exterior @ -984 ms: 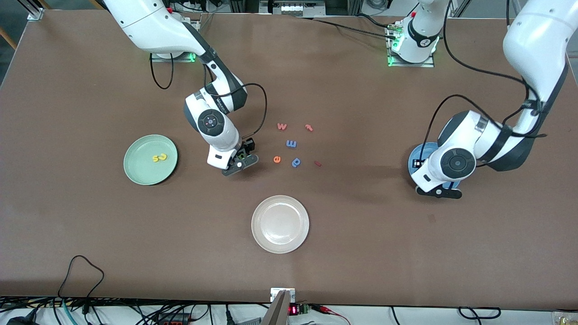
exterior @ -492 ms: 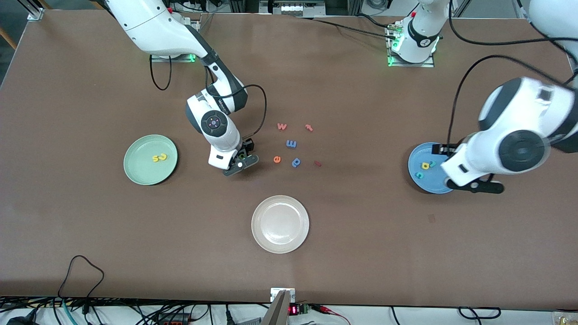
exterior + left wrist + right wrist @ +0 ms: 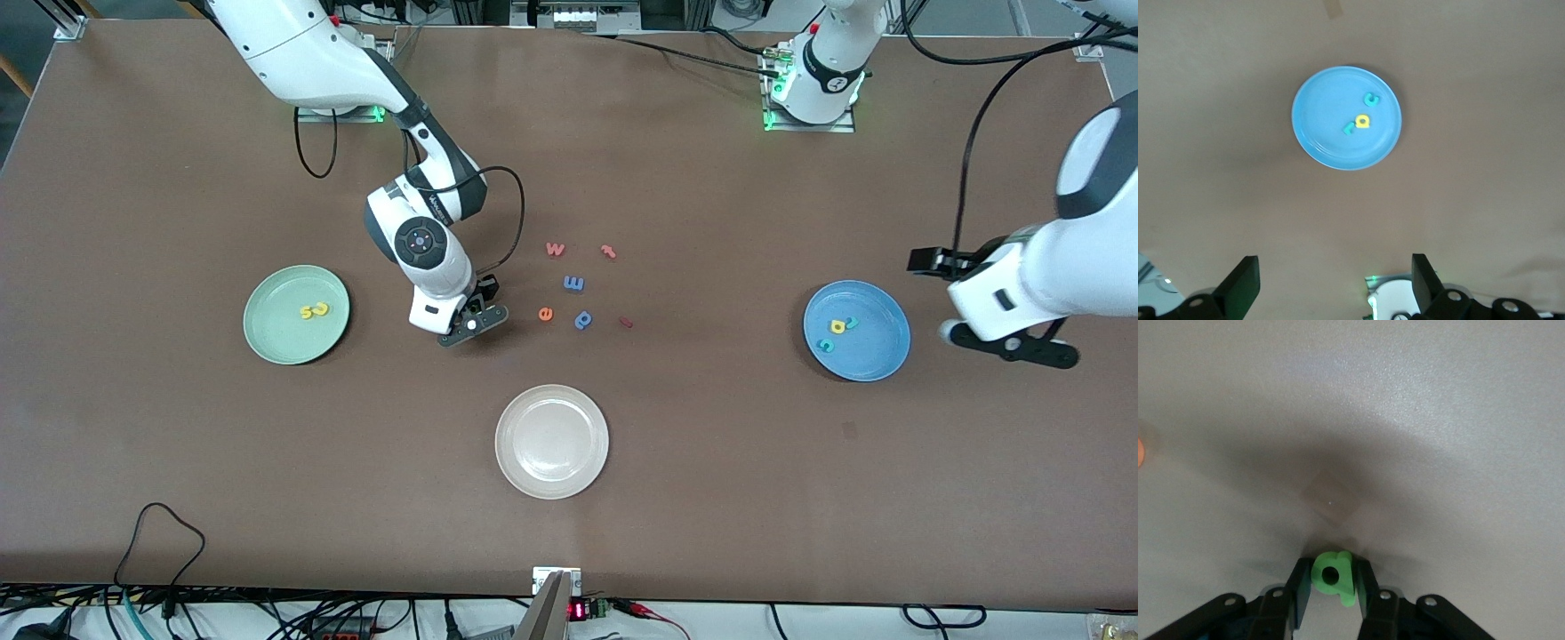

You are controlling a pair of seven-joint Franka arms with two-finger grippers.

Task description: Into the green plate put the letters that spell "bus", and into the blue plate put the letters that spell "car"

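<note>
I have the right gripper [image 3: 473, 322] down at the table, between the green plate [image 3: 267, 342] and the loose letters, its fingers [image 3: 1300, 590] clamped on the green "b" [image 3: 1333, 576]. In the right wrist view the "b" sits pinched between both pads, just above the brown table [image 3: 711, 498].

The green plate, toward the right arm's end, holds the yellow "s" [image 3: 307, 313] and yellow "u" [image 3: 321, 308], touching each other near its middle.

The left gripper [image 3: 1013, 345] hangs in the air just off the blue plate [image 3: 880, 356], toward the left arm's end of the table, fingers [image 3: 1243, 287] spread wide and holding nothing. In the blue plate lie the yellow "a" [image 3: 1363, 121], the teal "r" [image 3: 1349, 128] right against it, and the teal "c" [image 3: 1371, 100] close by.

Between the right gripper and the blue plate lie the leftovers: orange "e" [image 3: 545, 313], blue "p" [image 3: 583, 319], blue "m" [image 3: 573, 284], pink "w" [image 3: 555, 249], pink "t" [image 3: 608, 252] and a small red piece [image 3: 626, 323]. The white plate [image 3: 551, 476] sits nearer the front camera than these letters.
</note>
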